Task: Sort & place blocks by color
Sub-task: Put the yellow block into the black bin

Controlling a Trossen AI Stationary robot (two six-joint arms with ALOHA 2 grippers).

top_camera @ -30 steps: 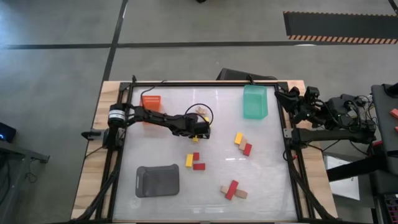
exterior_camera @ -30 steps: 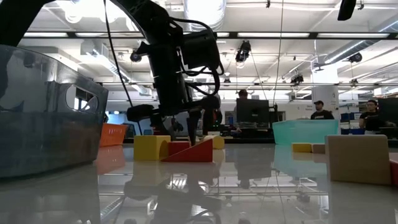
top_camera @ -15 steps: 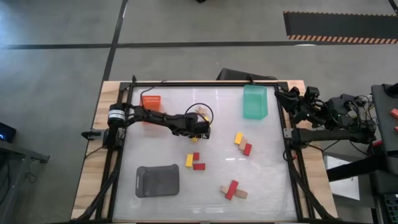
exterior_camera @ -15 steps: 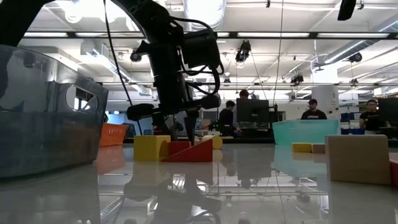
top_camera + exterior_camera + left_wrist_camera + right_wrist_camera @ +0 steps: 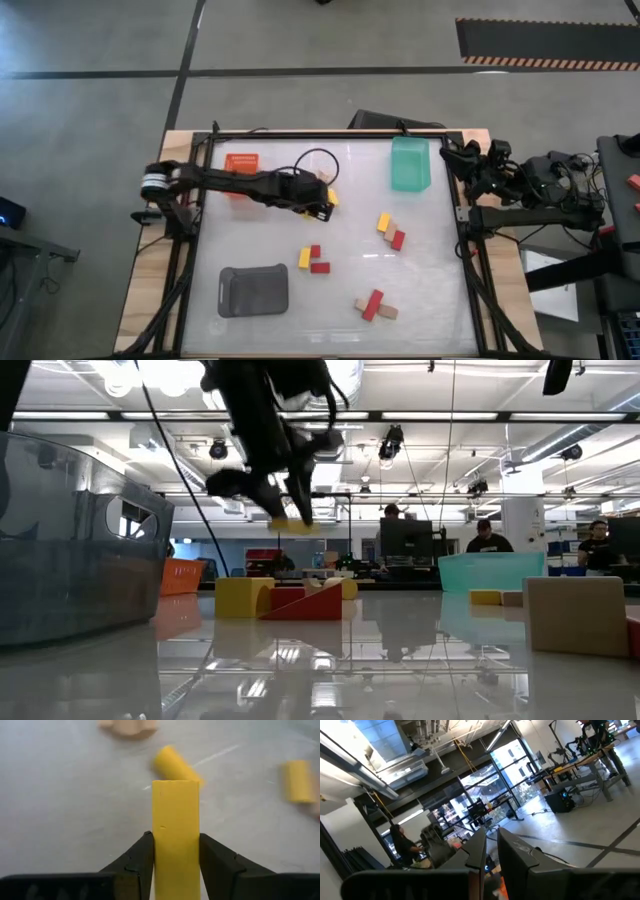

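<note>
My left gripper [image 5: 322,203] is over the far middle of the table, shut on a yellow block [image 5: 175,835] that also shows high above the tabletop in the low view [image 5: 293,526]. Other yellow, red and tan blocks lie flat in three small groups: one mid-table [image 5: 312,259], one to its right [image 5: 390,231], one near the front [image 5: 374,304]. A tan block [image 5: 322,180] lies just beyond the left gripper. My right gripper [image 5: 492,851] is shut, parked off the table's right edge [image 5: 478,165]. My left gripper pinches the yellow block between its two fingers, one finger [image 5: 137,862] on each long side. The block's free end [image 5: 175,787] sticks out past the fingertips. The fingers come from above, and the block is lifted clear of the table.
An orange tray [image 5: 242,163] sits at the far left, a green tray [image 5: 410,164] at the far right and a grey tray [image 5: 253,291] at the near left. Beyond the held block lie another yellow block [image 5: 175,765] and a tan one [image 5: 127,726]. People stand in the room behind.
My left gripper has risen from the tabletop with the yellow block between its fingers, moving slightly toward the far edge. The block now hangs well clear of the table. The other blocks have stayed where they were.
</note>
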